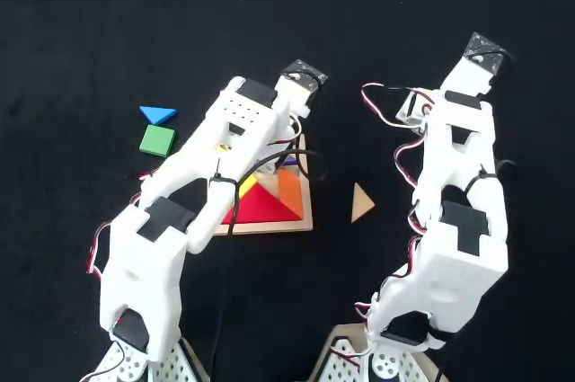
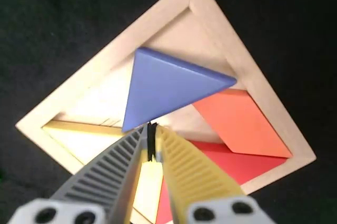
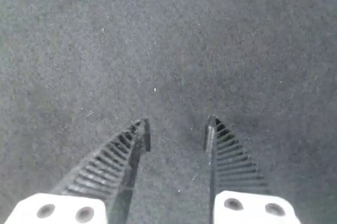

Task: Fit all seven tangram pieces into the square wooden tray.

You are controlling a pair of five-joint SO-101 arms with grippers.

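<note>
The square wooden tray (image 1: 269, 225) lies at the table's middle, under my left arm. It holds a red triangle (image 1: 256, 204), an orange parallelogram (image 1: 289, 189) and a yellow piece (image 1: 247, 186). In the left wrist view a purple-blue triangle (image 2: 168, 87) lies tilted over the tray (image 2: 247, 71), beside the orange parallelogram (image 2: 239, 121) and red triangle (image 2: 237, 163). My left gripper (image 2: 151, 139) is shut, its tips against that triangle's edge. A blue triangle (image 1: 157, 114), a green square (image 1: 157, 140) and a tan triangle (image 1: 361, 202) lie outside the tray. My right gripper (image 3: 176, 129) is open over bare cloth.
Black cloth covers the whole table. The right arm (image 1: 458, 157) stands at the right, stretching toward the far edge. The tan triangle lies between the tray and that arm. Blue and green pieces sit left of the tray.
</note>
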